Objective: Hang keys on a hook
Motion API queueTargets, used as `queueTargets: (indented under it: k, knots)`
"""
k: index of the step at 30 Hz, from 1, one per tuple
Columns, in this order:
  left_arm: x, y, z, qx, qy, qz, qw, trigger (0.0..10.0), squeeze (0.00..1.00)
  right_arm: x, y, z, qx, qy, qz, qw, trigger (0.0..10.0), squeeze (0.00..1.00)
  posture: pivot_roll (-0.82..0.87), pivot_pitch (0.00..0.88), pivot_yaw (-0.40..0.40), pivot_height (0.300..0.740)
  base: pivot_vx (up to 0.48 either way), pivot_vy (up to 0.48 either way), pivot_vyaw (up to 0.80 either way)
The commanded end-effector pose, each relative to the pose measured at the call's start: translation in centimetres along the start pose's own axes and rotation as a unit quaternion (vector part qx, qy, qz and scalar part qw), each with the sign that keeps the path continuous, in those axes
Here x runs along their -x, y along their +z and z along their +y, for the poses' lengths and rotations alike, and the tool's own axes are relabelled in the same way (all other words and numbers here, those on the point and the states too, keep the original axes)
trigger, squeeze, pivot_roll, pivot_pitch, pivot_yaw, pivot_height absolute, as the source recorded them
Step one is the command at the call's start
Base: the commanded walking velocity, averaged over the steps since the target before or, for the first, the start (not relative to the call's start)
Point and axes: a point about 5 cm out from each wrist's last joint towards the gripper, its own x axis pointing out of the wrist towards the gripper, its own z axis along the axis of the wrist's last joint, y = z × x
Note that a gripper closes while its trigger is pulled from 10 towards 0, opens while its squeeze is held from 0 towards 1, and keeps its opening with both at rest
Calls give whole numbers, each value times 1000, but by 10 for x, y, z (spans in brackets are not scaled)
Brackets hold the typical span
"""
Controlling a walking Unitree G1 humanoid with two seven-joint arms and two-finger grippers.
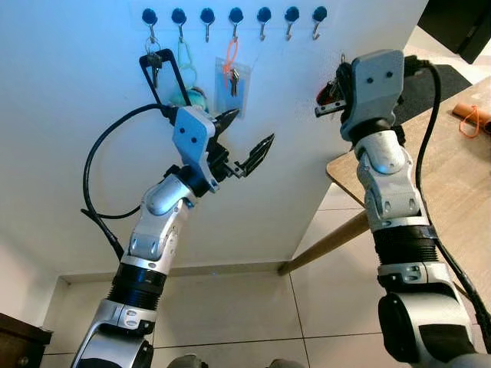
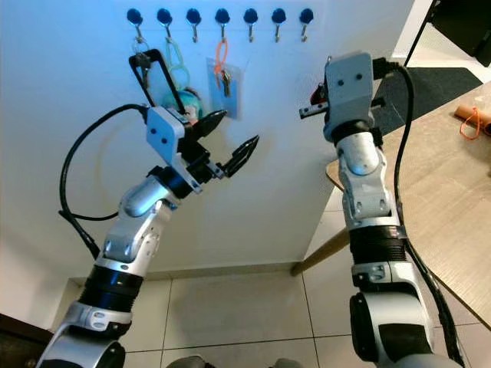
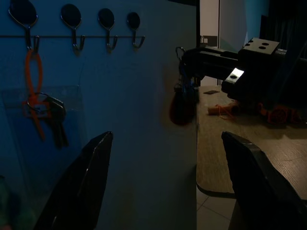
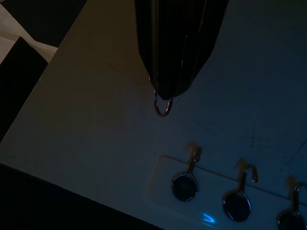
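Wall (image 1: 92, 92), white and tinted blue near the top, carries a rack (image 1: 234, 15) of seven dark-knobbed hooks. To the right stands a wooden table (image 1: 453, 192), an orange loop (image 1: 469, 121) lying on it, with tiled floor (image 1: 230, 314) below.

Both arms are raised toward the wall. The left gripper (image 1: 244, 142) hangs just below the middle of the rack, its two black fingers spread wide with nothing between them. The right gripper (image 4: 165, 91) is up near the right end of the rack, a little below and to the right of the last hook (image 1: 317, 29); its fingers are pressed together on the keys (image 3: 181, 98), and a small metal ring (image 4: 163, 106) pokes out past the tips, clear of the hooks. From the left wrist the bunch shows as a dark red blob dangling beside the wall's edge.

Other hooks already hold things: a dark key bunch (image 1: 153, 65) on the leftmost, a green clip (image 1: 186, 65) next to it, and an orange strap (image 1: 229, 61) with keys in front of a clear pouch (image 1: 232, 88).
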Motion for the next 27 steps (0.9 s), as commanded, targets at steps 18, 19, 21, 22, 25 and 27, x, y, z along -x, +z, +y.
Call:
queueTargets:
  k: [18, 19, 21, 22, 25, 27]
  knots:
    - [-7, 11, -4, -2, -10, -16, 1000, 10000, 0, -19, 13, -7, 47, 24, -9, 999, 10000, 0, 59, 74, -6, 740, 0, 0, 0]
    - [-8, 11, -4, -2, -10, -16, 1000, 10000, 0, -20, 13, -7, 50, 27, -9, 998, 10000, 0, 58, 73, -6, 740, 0, 0, 0]
    - [-8, 12, -4, -2, -10, -17, 1000, 10000, 0, -22, 14, -6, 56, 34, -8, 998, 10000, 0, 58, 73, -6, 740, 0, 0, 0]
    - [-9, 13, -5, -2, -11, -19, 1000, 10000, 0, -23, 14, -6, 60, 37, -8, 998, 10000, 0, 58, 72, -7, 740, 0, 0, 0]
    - [-11, 16, -6, -1, -12, -26, 1000, 10000, 0, -27, 16, -6, 67, 42, -10, 997, 10000, 0, 58, 71, -8, 740, 0, 0, 0]
    - [-13, 19, -6, -1, -13, -31, 999, 10000, 0, -29, 17, -6, 70, 45, -12, 996, 10000, 0, 58, 70, -8, 740, 0, 0, 0]
